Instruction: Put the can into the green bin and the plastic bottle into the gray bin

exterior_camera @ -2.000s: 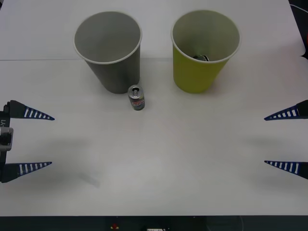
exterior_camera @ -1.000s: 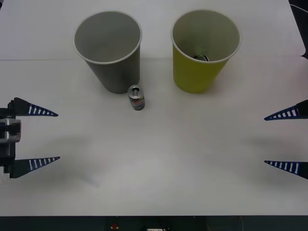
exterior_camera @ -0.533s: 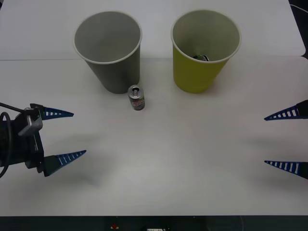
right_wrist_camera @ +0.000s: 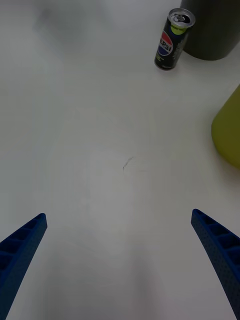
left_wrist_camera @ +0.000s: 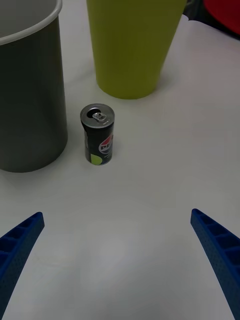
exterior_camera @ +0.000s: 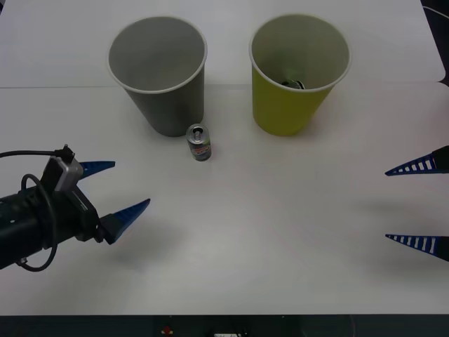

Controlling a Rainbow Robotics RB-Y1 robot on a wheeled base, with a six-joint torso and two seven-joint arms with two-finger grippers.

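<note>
Left gripper (exterior_camera: 119, 189) now well out over the table (exterior_camera: 280, 232) from its earlier spot at the left edge, turned toward the can (exterior_camera: 199, 142), jaws spread wide and empty. Probably the start of the reach for the can. Gray bin (exterior_camera: 158, 70) unmoved at back left; can upright just in front of it, close to its base, well apart from the blue fingers. Green bin (exterior_camera: 298, 70) unmoved to the right, something dark inside. Right gripper (exterior_camera: 417, 203) parked at the right edge as before, jaws spread. No bottle found.

Upright can (exterior_camera: 199, 142) beside gray bin (exterior_camera: 158, 74)
</note>
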